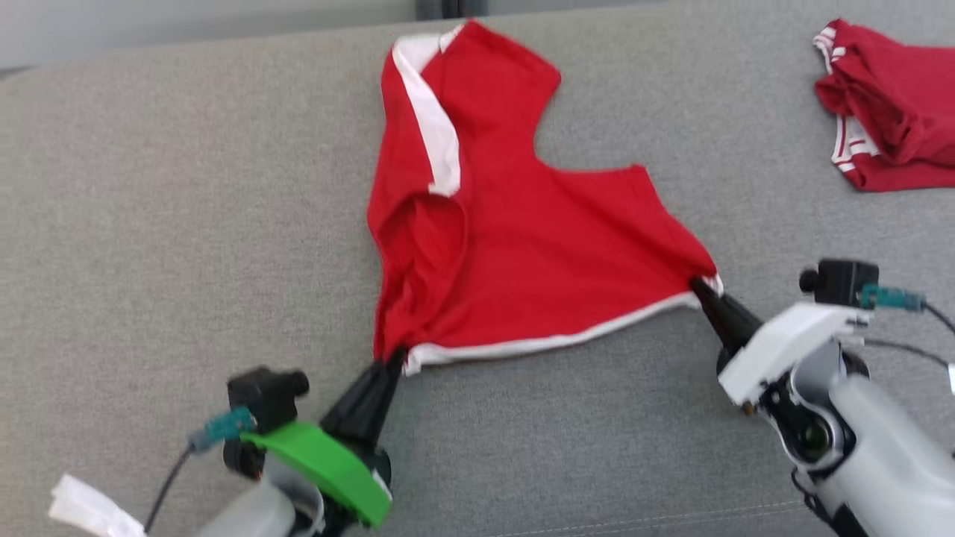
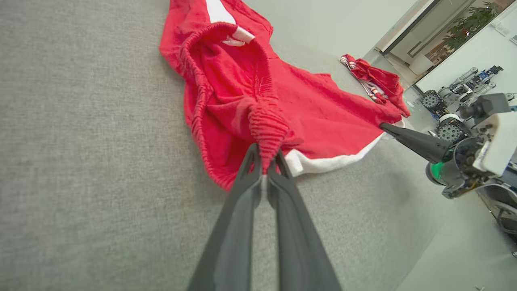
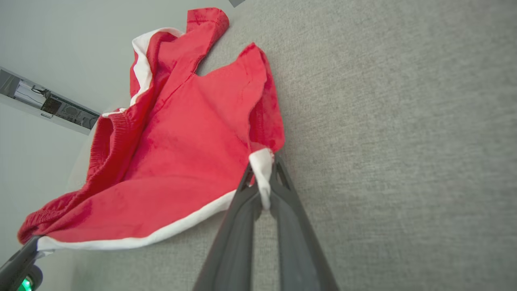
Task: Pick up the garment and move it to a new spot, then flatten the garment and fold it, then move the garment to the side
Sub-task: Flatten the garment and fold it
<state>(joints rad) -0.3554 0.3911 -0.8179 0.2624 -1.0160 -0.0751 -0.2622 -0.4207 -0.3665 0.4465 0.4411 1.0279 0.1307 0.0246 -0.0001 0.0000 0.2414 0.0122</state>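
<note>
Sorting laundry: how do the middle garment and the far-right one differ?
The middle garment is spread out; the right garment lies bunched. The left hand and right hand pinch the middle garment's near corners; the right garment lies untouched. Both are red with white trim.

Matt red cloth garment (image 1: pixel 522 246) on coarse grey woven upholstery (image 1: pixel 186 224)

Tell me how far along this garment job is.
Done: both corners of the white-trimmed edge are gripped, with the left pincer and right pincer shut on the garment. In hand: flattening. It is stretched between them on the grey surface, and its left side lies bunched. Left: folding and moving aside. Whether it was already relocated cannot be told.
</note>
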